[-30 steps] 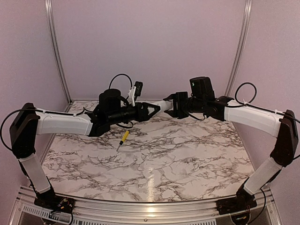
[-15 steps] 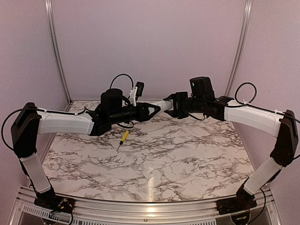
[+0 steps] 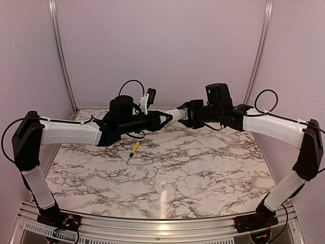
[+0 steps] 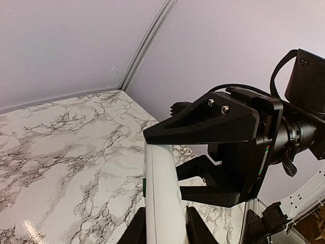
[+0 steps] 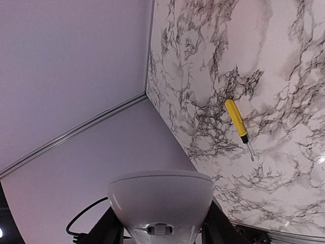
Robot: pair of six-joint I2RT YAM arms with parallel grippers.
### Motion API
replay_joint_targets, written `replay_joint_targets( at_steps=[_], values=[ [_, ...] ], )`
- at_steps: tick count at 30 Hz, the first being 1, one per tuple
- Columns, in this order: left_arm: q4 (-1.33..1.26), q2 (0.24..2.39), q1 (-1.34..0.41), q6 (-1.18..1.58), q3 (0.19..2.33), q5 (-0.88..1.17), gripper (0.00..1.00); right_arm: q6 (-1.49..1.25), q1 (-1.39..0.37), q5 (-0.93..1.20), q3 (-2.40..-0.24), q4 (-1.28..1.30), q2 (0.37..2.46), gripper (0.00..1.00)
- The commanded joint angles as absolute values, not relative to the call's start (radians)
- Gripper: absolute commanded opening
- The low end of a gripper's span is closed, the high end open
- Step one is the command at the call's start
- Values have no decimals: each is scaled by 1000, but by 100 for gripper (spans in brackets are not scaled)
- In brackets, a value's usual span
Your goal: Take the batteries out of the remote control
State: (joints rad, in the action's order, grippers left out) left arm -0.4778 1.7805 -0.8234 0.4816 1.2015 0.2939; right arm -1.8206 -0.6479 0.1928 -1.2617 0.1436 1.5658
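Note:
The remote control [image 3: 177, 113], a slim white bar, is held in the air above the back of the table between both grippers. My left gripper [image 3: 167, 118] is shut on its left end and my right gripper [image 3: 189, 114] is shut on its right end. In the left wrist view the remote [image 4: 162, 193] runs up from between my left gripper's [image 4: 165, 226] fingers into the black right gripper [image 4: 218, 132]. In the right wrist view the remote [image 5: 161, 201] shows end-on between my right gripper's [image 5: 161, 226] fingers. No batteries show in any view.
A yellow-handled screwdriver [image 3: 134, 149] lies on the marble table [image 3: 203, 168] below the left arm; it also shows in the right wrist view [image 5: 236, 122]. Lilac walls with metal corner posts close the back and sides.
My left arm has shifted slightly to the right, toward the right gripper. Both grippers still hold the remote. The right arm and the screwdriver have not moved.

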Motion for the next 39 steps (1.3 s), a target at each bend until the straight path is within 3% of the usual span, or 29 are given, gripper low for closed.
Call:
replay_joint_targets(
  at_steps=[1, 7, 13, 20, 23, 39],
  values=[
    [-449, 1799, -828, 458, 1232, 287, 19, -1823, -658, 187, -1305, 148, 1580, 14],
    [-403, 1796, -827, 439, 1255, 276, 0, -1822, -658, 197, -1301, 129, 1583, 21],
    [-368, 1765, -828, 438, 1254, 284, 0, -1792, -657, 198, -1286, 108, 1576, 65],
    [-303, 1672, -826, 408, 1207, 234, 0, -1713, -649, 208, -1285, 132, 1570, 94],
    [-254, 1636, -823, 390, 1195, 218, 0, -1668, -643, 209, -1283, 156, 1557, 98],
    [63, 1435, -770, 395, 1113, 129, 0, -1409, -641, 125, -1246, 397, 1421, 98]
  ],
)
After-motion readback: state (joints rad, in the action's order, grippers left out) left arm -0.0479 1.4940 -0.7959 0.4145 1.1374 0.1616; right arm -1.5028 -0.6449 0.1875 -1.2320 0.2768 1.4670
